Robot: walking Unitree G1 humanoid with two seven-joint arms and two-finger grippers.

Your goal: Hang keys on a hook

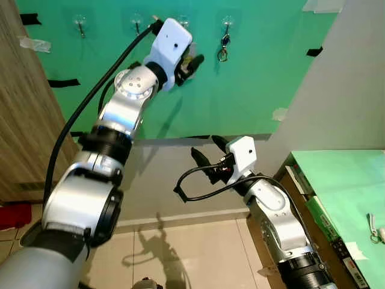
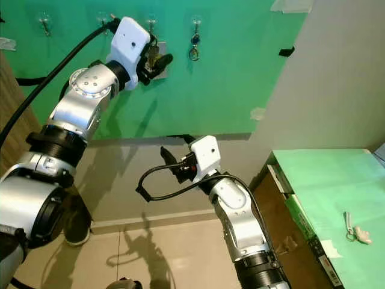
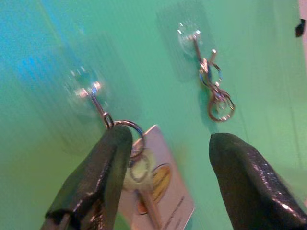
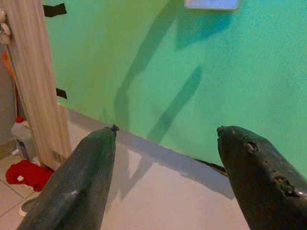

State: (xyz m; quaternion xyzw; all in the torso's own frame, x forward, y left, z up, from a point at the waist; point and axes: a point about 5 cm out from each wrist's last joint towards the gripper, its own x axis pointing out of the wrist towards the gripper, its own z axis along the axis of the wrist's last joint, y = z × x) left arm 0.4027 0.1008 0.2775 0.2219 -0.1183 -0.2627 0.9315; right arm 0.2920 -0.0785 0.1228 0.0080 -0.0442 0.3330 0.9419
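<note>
A: The left hand (image 3: 165,179) is raised to the green sheet (image 1: 258,84) on the wall, its two fingers spread apart and gripping nothing — is that how you read it?

B: Yes. In the left wrist view the keys (image 3: 144,184) hang between and just past the fingertips, their ring looped over a clear suction hook (image 3: 88,93). A white tag with an orange mark sits behind the key, flat against the green.

A: And the hook next to it?

B: A second hook (image 3: 189,36) carries its own bunch of metal rings (image 3: 216,93) — it hangs freely, well apart from the fingers.

A: The right hand (image 1: 207,153)?

B: Held lower, in front of the pale wall under the green sheet, fingers apart and empty. Its wrist view looks at the sheet's lower edge, a wooden panel (image 4: 33,81) and a red cloth (image 4: 24,173) on the floor.

A: Anything to the right?

B: A counter (image 2: 328,186) with a green top; a small key set (image 2: 355,229) lies on it.
</note>
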